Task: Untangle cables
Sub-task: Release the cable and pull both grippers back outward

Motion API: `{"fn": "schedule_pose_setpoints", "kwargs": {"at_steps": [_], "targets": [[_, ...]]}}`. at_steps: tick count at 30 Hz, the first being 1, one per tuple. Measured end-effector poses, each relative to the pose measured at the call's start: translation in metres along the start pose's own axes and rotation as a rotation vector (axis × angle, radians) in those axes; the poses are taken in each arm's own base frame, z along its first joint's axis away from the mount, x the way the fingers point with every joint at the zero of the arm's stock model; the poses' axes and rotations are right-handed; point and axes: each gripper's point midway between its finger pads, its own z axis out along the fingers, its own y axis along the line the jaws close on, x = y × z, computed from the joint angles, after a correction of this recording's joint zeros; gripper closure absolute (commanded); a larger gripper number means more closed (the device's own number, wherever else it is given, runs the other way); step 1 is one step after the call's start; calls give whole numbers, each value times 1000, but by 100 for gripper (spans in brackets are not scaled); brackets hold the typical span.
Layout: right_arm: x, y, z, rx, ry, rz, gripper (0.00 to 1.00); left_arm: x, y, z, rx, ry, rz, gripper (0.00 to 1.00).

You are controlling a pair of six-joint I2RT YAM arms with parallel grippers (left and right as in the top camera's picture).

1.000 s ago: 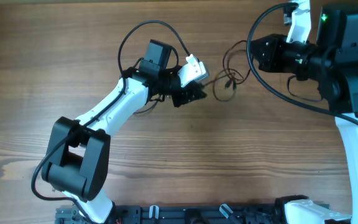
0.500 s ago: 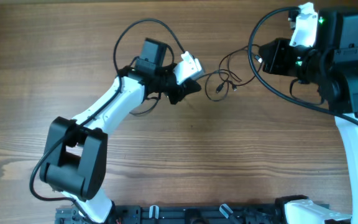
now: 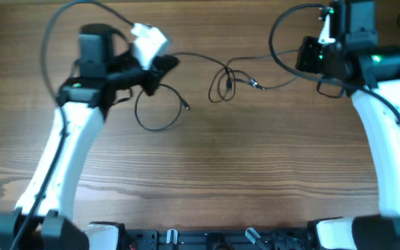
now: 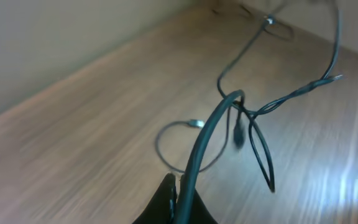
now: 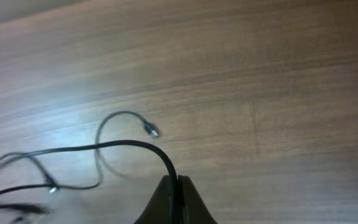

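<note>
The cables point(image 3: 193, 55) are thin black cords strung in a long, shallow line across the far side of the counter point(image 3: 255, 173). Midway they cross in a small knot point(image 3: 221, 87) of narrow loops (still tangled). At the left, one strand curls into a wide open loop point(image 3: 160, 129), its small plug end point(image 3: 186, 106) lying free.

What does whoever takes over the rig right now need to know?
Left pincer: shut on a cable.
Right pincer: shut on a cable too.
Cables: strung between the two pincers across the far side of the wooden table. A small knot sits mid-span. A loose loop with its plug end lies near the left pincer.
Done: cords drawn out in a line, not bundled.
Left: knot not yet undone; cords not yet separated.
</note>
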Motion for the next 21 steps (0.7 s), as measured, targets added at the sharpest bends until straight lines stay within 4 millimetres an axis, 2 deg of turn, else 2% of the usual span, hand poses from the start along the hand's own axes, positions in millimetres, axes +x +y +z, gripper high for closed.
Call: {"fn": "schedule_pose_setpoints", "kwargs": {"at_steps": [3, 7, 10, 14, 16, 17, 18, 21], "targets": [[-3, 0, 26, 18, 17, -1, 96, -8, 11, -31, -73, -28, -28, 95], [2, -1, 74, 49, 74, -6, 96, -14, 15, -77, -165, -52, -66, 96], [7, -3, 99, 67, 102, -8, 96, -10, 20, -98, -212, -54, -100, 96], [14, -9, 120, 102, 134, -11, 95, -2, 29, -112, -254, -47, -150, 92], [16, -11, 123, 107, 143, -8, 96, 2, 33, -117, -264, -46, -175, 71], [16, -12, 124, 108, 143, -8, 96, 1, 32, -118, -259, -49, -183, 57], [16, -12, 124, 109, 142, -6, 96, 1, 31, -117, -254, -50, -181, 52], [19, -13, 123, 111, 154, -7, 96, -1, 27, -115, -229, -58, -190, 47]]}}
